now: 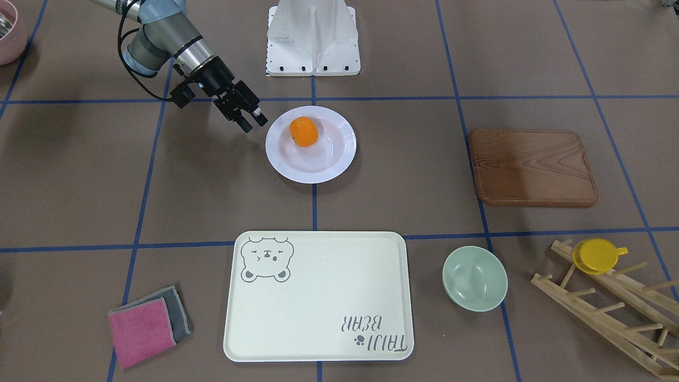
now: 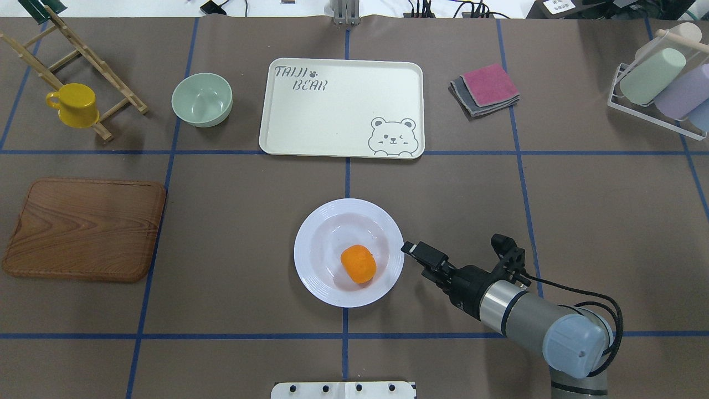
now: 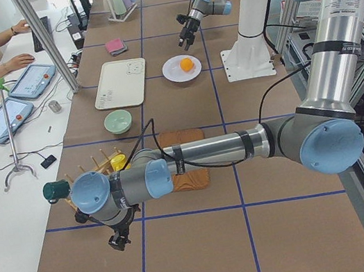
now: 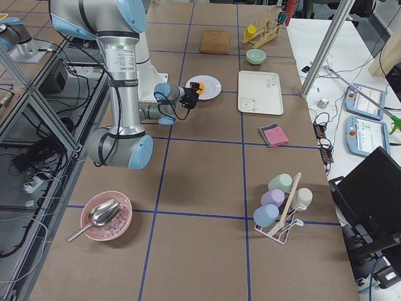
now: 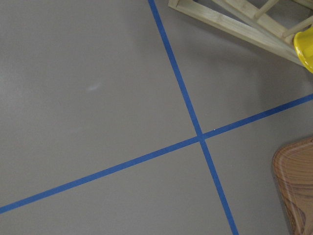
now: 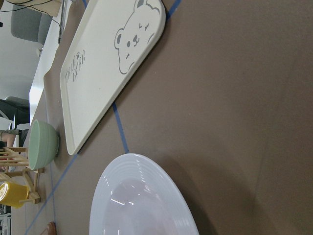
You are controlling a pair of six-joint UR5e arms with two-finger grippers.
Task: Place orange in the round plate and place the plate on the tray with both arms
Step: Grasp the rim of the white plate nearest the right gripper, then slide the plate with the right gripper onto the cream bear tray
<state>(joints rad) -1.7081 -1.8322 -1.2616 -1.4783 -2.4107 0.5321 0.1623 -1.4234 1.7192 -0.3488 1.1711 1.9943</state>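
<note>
The orange [image 1: 303, 131] [image 2: 358, 264] lies inside the white round plate [image 1: 339, 159] [image 2: 316, 277], near the robot's side of its sunken centre. My right gripper [image 1: 252, 122] [image 2: 411, 247] hovers just off the plate's rim, open and empty, fingertips pointing at the plate. The right wrist view shows the plate rim [image 6: 142, 196] and the cream bear tray [image 6: 112, 63] beyond it. The tray [image 1: 318, 297] [image 2: 332, 111] lies bare across the table. My left gripper [image 3: 119, 240] hangs low beside the wooden rack, seen only in the exterior left view; it is open.
A brown wooden board [image 2: 83, 228] lies on the robot's left. A green bowl [image 2: 201, 100] sits beside the tray, and a yellow cup [image 2: 75, 105] hangs on a wooden rack [image 2: 83, 66]. Folded cloths [image 2: 487, 88] and a cup rack [image 2: 659, 83] are far right.
</note>
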